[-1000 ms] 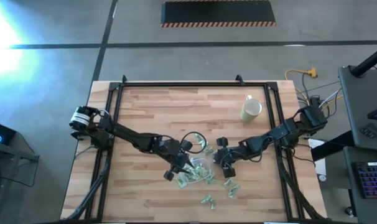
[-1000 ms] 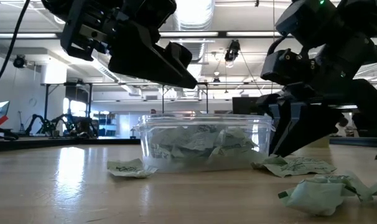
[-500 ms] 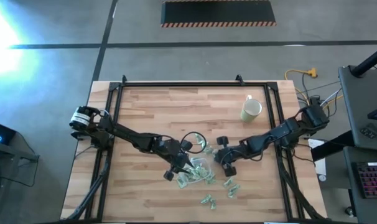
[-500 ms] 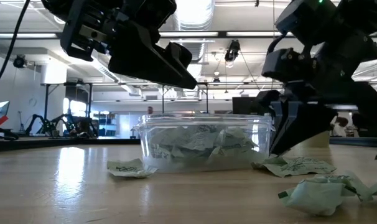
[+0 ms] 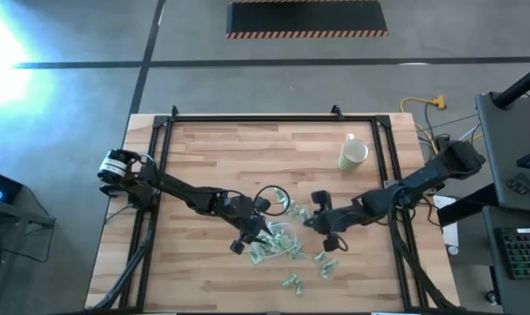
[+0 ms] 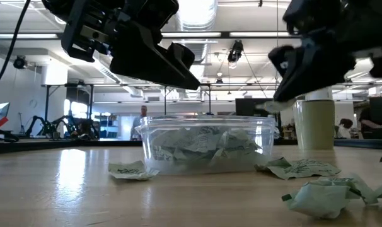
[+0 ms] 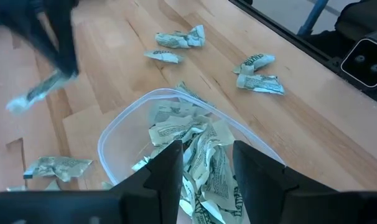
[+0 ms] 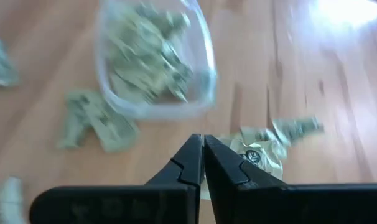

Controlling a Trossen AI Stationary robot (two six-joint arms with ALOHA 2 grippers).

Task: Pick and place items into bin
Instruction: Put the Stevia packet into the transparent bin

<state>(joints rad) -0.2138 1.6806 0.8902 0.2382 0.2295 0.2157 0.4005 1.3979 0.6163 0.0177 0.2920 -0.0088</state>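
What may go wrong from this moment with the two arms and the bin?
1. The right gripper seems to hold a piece only by its edge; it may drop short of the bin.
2. The left gripper hangs open right above the bin, so the arms may collide there.

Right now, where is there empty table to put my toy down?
The bare wood between the frame's far rail and the mug is free, also the near left corner. Around the bin it is crowded with wrapped pieces and both arms.
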